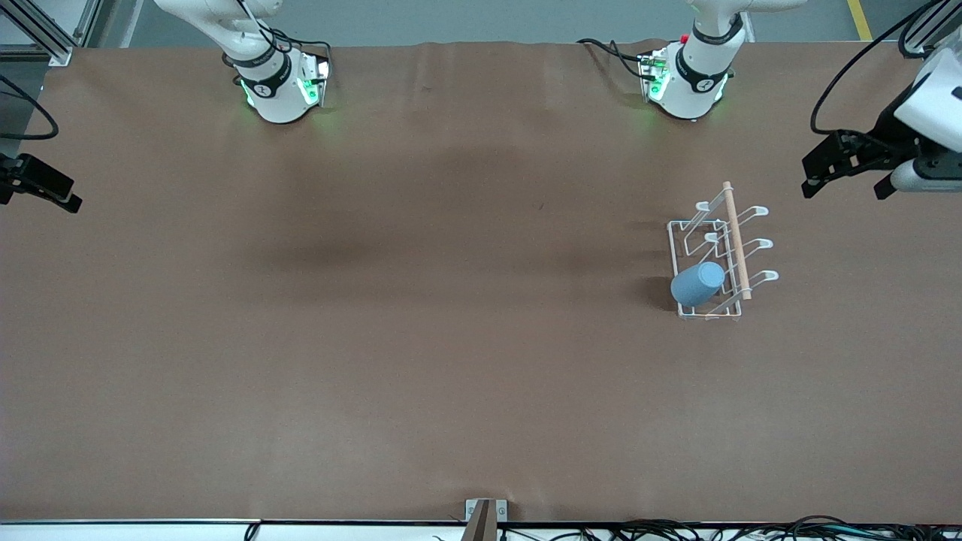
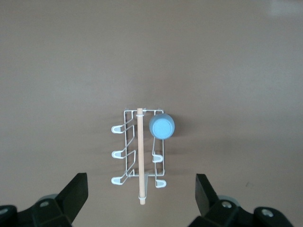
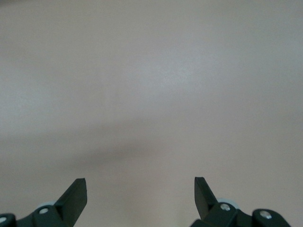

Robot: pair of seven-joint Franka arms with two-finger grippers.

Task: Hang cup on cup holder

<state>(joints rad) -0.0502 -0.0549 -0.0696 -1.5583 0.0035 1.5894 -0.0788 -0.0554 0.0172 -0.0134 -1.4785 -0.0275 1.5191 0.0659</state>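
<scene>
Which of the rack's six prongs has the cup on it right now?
The cup sits on the cup holder prong nearest the front camera, on the side facing the right arm's end of the table. The other five prongs are bare.

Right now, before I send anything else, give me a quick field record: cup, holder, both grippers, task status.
cup: light blue, hung mouth-down on a holder prong, the one on the right arm's side nearest the front camera
holder: white wire rack with wooden rod on top, upright on the table toward the left arm's end; other prongs bare
left gripper: open, empty, up in the air over the table at the left arm's end, clear of the holder
right gripper: open, empty, waiting at the right arm's end
task status: cup appears hung
</scene>
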